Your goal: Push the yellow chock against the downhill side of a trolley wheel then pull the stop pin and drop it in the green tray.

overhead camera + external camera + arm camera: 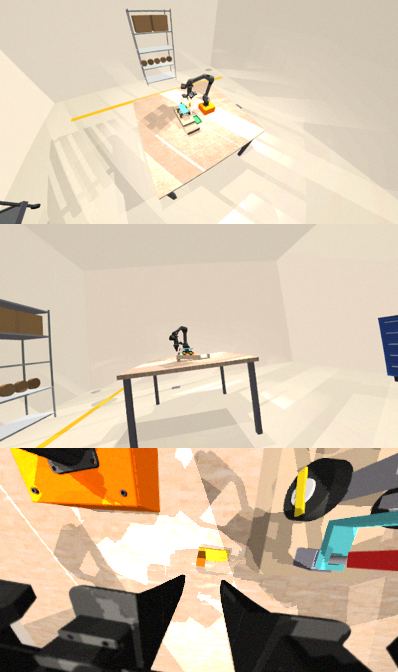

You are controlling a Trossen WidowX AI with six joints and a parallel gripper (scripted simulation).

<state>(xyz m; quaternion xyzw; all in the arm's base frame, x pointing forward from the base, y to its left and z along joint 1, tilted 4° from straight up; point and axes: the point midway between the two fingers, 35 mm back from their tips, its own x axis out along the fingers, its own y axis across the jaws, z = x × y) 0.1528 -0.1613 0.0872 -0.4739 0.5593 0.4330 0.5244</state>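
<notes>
- Tool (pixel 189 98) (pixel 176 350) (pixel 202 581): fingers partly apart, nothing between them. Fingertips point down, above the tabletop (pixel 186 149) (pixel 186 369) (pixel 30 538) and clear of the trolley.
- Arm (pixel 203 76) (pixel 185 333): raised and bent, reaching from the orange base (pixel 206 109) (pixel 146 478) toward the pin end of the ramp (pixel 186 121) (pixel 189 357) (pixel 272 548).
- Chock (pixel 188 106) (pixel 215 554): located on the tabletop, beside the ramp on the base side. The wrist view shows its yellow part and orange handle ahead of the fingertips, apart from them. It is not set against a wheel (pixel 325 495).
- Trolley (pixel 183 109) (pixel 187 348) (pixel 345 538): standing on the ramp, light-blue deck uppermost, black wheels below.
- Stop pin (pixel 181 102) (pixel 179 350) (pixel 372 560): in place at the trolley's uphill end, red head up. Contact with the trolley cannot be confirmed.
- Green tray (pixel 197 119): on the tabletop, beside the ramp's lower part. The pin is outside it.
- Surroundings: a shelf rack (pixel 137 46) (pixel 50 348) carries brown boxes and round brown items. A yellow line (pixel 102 112) (pixel 84 415) crosses the floor. The exterior view shows a blue cabinet (pixel 392 346) at the right edge.
</notes>
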